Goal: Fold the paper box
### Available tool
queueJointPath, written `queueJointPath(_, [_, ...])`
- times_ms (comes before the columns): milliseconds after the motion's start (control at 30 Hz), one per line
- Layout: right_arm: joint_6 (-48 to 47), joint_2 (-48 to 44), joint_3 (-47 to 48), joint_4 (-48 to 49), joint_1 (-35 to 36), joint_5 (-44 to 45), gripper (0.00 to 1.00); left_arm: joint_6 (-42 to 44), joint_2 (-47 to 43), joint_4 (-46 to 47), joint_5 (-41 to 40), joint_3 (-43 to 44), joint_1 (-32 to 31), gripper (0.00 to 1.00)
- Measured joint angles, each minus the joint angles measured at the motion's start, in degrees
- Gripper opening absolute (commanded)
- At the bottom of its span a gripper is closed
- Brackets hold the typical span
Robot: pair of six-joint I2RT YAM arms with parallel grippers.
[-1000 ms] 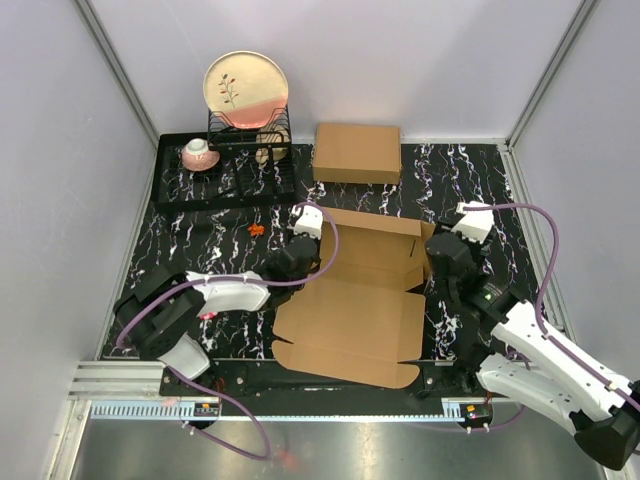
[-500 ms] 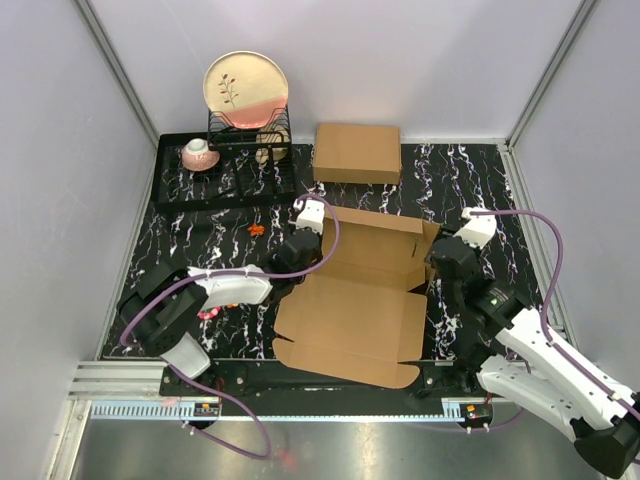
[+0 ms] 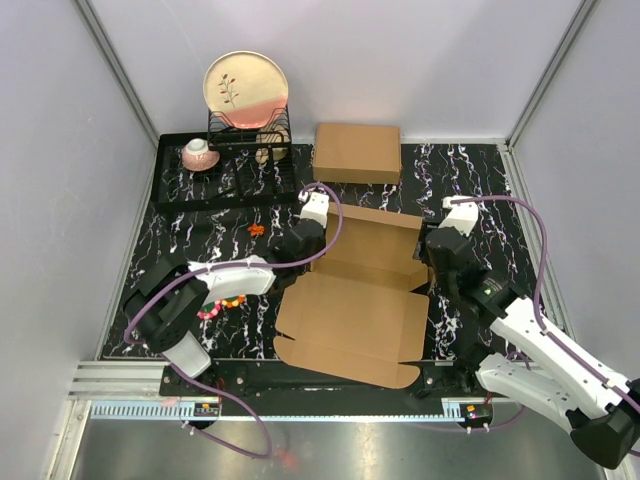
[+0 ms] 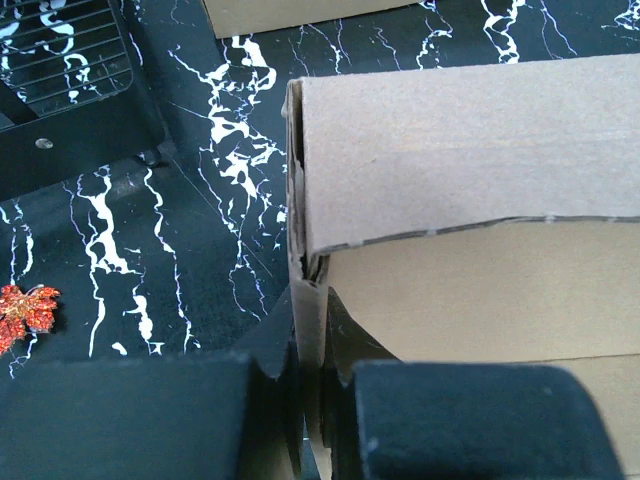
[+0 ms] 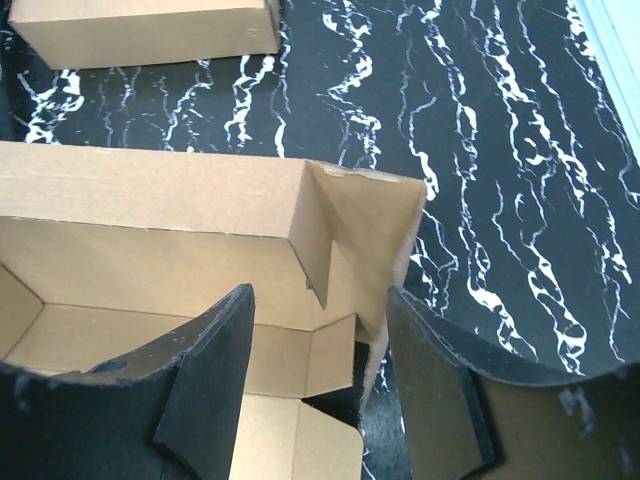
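The paper box (image 3: pixel 350 305) lies half formed in the middle of the mat, its back wall raised and its front panel flat with rounded tabs. My left gripper (image 3: pixel 304 243) is shut on the box's upright left side wall (image 4: pixel 310 300), which is pinched between both fingers (image 4: pixel 275 345). My right gripper (image 3: pixel 441 256) is open at the box's right end. In the right wrist view the standing right side flap (image 5: pixel 375 250) sits between the fingers (image 5: pixel 215 365), close to the right one, and the jaws are spread well apart around it.
A made-up brown cardboard box (image 3: pixel 357 152) sits behind the paper box. At the back left, a black dish rack (image 3: pixel 222 170) holds a plate (image 3: pixel 246 88) and a cup (image 3: pixel 198 152). An orange leaf (image 3: pixel 257 229) and a small beaded ring (image 3: pixel 222 305) lie on the black marbled mat (image 3: pixel 480 190).
My left gripper has moved away from me and slightly right, keeping its pinch on the left wall. My right gripper has shifted back and left toward the right flap.
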Motion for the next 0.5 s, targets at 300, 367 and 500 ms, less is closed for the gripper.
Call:
queueJointPath(300, [5.88, -1.77, -2.82, -4.11, 0.00, 4.37, 0.57, -0.94, 0.35, -5.18, 3.58, 2.91, 1.60, 0.00])
queueJointPath(367, [7.15, -1.46, -3.34, -5.18, 0.00, 5.09, 0.56, -0.96, 0.37, -5.35, 3.80, 2.95, 1.68, 0.00])
queueJointPath(500, [9.86, 0.81, -4.13, -6.21, 0.00, 6.12, 0.52, -1.07, 0.35, -5.35, 4.09, 2.95, 1.77, 0.00])
